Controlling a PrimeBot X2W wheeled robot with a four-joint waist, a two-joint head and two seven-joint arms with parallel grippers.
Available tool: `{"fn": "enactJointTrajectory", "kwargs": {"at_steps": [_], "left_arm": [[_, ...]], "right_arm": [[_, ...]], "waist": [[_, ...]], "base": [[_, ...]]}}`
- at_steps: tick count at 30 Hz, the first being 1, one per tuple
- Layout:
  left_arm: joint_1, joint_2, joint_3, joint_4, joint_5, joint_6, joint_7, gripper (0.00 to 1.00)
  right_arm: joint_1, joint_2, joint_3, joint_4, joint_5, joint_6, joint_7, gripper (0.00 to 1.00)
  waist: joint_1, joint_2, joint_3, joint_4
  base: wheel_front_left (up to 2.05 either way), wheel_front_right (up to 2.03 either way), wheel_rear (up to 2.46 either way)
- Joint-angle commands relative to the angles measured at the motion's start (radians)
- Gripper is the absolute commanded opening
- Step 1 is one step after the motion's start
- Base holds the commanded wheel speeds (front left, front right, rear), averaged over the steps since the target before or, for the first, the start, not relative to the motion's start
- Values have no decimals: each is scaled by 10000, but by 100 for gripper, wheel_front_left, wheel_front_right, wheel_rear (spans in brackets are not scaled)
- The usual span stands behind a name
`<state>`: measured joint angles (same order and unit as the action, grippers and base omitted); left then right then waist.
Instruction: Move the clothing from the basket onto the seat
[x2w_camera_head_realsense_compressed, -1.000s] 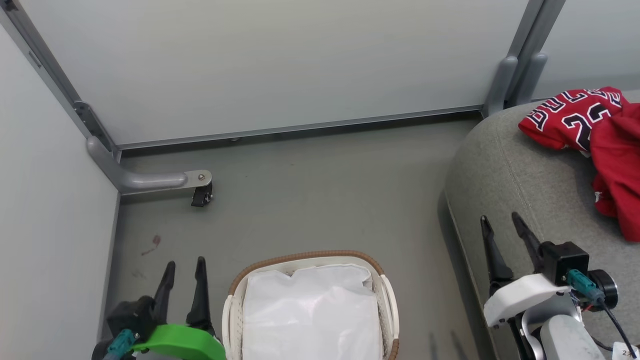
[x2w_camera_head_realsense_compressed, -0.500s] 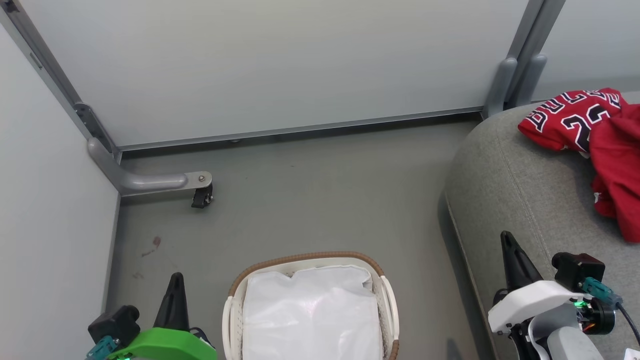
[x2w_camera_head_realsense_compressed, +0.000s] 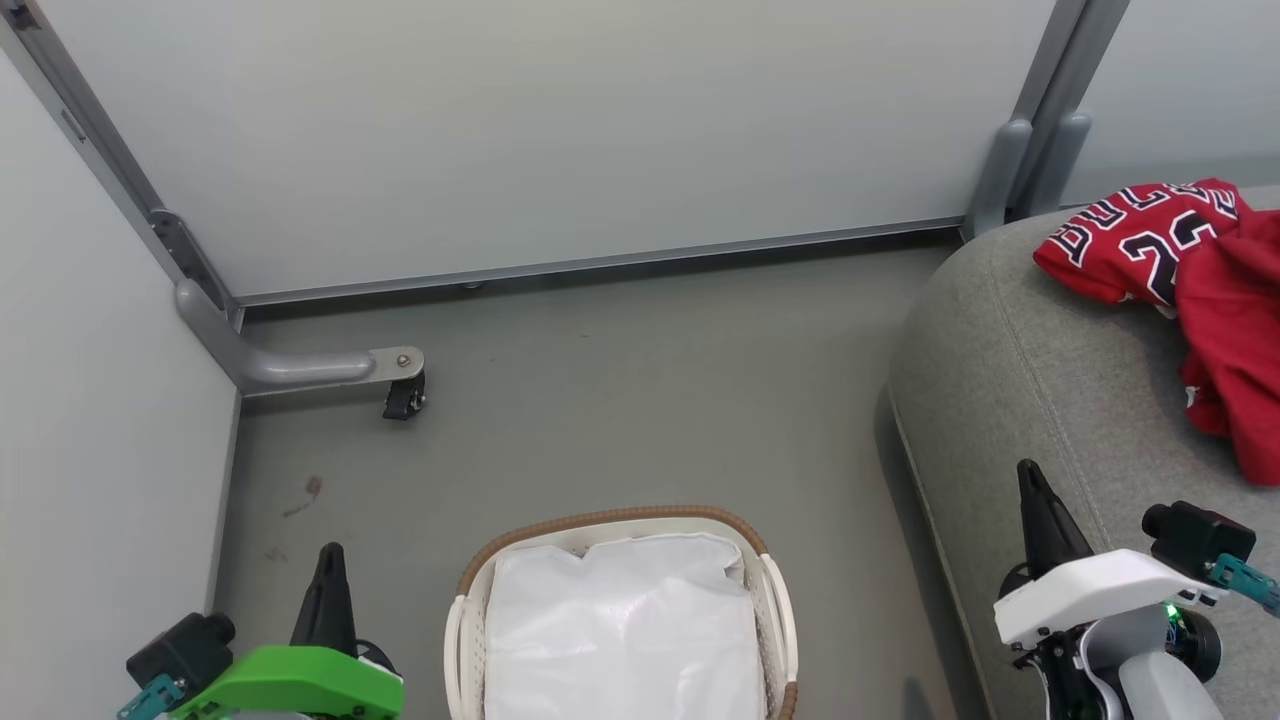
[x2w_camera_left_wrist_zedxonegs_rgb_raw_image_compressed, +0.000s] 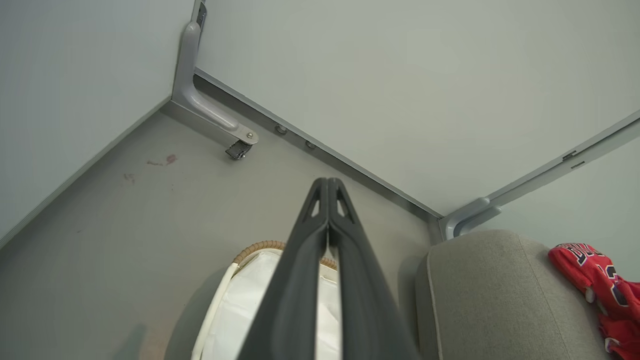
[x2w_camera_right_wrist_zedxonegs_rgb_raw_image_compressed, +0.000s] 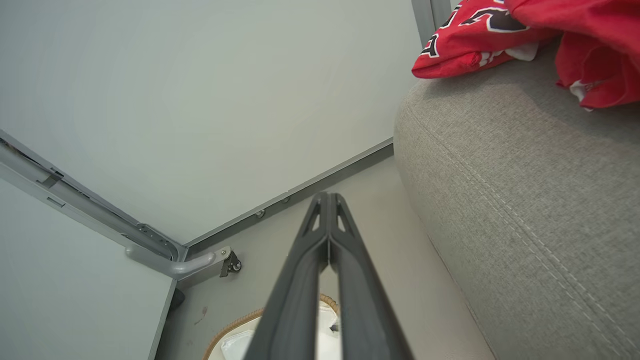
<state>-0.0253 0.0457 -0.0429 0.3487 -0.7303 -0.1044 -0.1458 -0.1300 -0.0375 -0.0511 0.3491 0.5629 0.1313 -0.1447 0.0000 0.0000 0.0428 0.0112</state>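
Observation:
The red clothing (x2w_camera_head_realsense_compressed: 1190, 290) with black "BULLS" lettering lies crumpled on the grey seat (x2w_camera_head_realsense_compressed: 1020, 370) at the right; the left wrist view catches it as clothing (x2w_camera_left_wrist_zedxonegs_rgb_raw_image_compressed: 597, 290) on the seat (x2w_camera_left_wrist_zedxonegs_rgb_raw_image_compressed: 490, 295), the right wrist view as clothing (x2w_camera_right_wrist_zedxonegs_rgb_raw_image_compressed: 525, 35) on the seat (x2w_camera_right_wrist_zedxonegs_rgb_raw_image_compressed: 525, 200). The white basket (x2w_camera_head_realsense_compressed: 770, 590) with a brown rim stands on the floor at bottom centre, holding just its white liner (x2w_camera_head_realsense_compressed: 620, 630). My left gripper (x2w_camera_head_realsense_compressed: 329, 556) is shut and empty, left of the basket. My right gripper (x2w_camera_head_realsense_compressed: 1027, 472) is shut and empty over the seat's left part.
Pale partition walls (x2w_camera_head_realsense_compressed: 560, 130) close off the back and left. A grey bracket foot with a black caster (x2w_camera_head_realsense_compressed: 404, 392) juts onto the floor at the back left. Grey floor (x2w_camera_head_realsense_compressed: 640, 390) lies between the basket, the walls and the seat.
Both grippers have shut, from open fingers to fingers pressed together, and both have drawn back toward the bottom of the head view. The clothing and basket have stayed put.

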Motion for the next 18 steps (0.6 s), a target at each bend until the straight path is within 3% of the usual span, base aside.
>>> {"fn": "enactJointTrajectory", "kwargs": {"at_steps": [1,18], "left_arm": [[-321,26,91,-202,-359,-36,86,0],[-473,35,453,-416,-2403,-102,691,0]], "right_arm": [[-28,-61,-48,-206,429,-1,93,0],[38,-86,-193,-422,2849,-2,695,0]], "waist": [[0,0,-6,-1],[0,0,-72,-20]], "base": [[0,0,0],[0,0,0]]}}
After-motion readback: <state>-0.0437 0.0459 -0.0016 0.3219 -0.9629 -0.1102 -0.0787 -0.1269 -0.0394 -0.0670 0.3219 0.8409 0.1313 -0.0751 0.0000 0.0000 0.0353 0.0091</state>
